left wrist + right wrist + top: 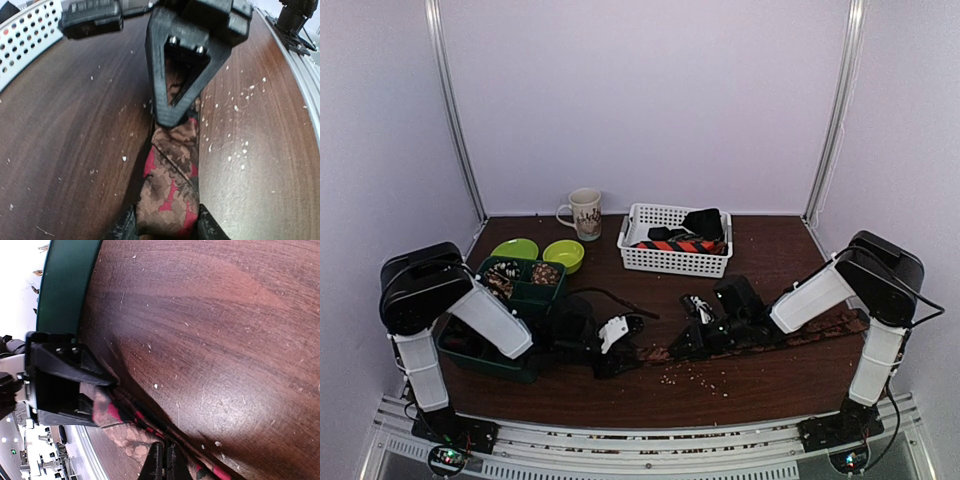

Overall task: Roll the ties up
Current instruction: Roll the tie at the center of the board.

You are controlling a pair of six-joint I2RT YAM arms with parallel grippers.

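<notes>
Left tool (167, 231): nearest the lens, on the near side of the white basket (675, 262) and off toward its left corner; fingers (124, 229) set either side of a bunched end of the tie, gap filled with fabric, so clamped on it by the look.
Brown-and-red tie (172, 175): flat on the tabletop (790, 270), on the near side of the basket, running from below its left half out past its right end.
Right tool (164, 461): also on the near side of the basket, roughly below its middle; tips together and planted on the tie just beyond the left tool; cannot tell whether any fabric is pinched between them.
Other ties: striped tie (682, 244) and black tie (705, 222), inside the basket, not yet laid out.
Handling, judged: light, limp, thin cloth; smooth and likely to slide on the wood; no stiffness to hold a coil unaided, easily sprung loose.
Where to grip, judged: across the full width at the bunched end, turning it over itself, with the strip pinned just ahead to keep tension.
Risk, judged: skewed coil if the grip sits off-centre.
</notes>
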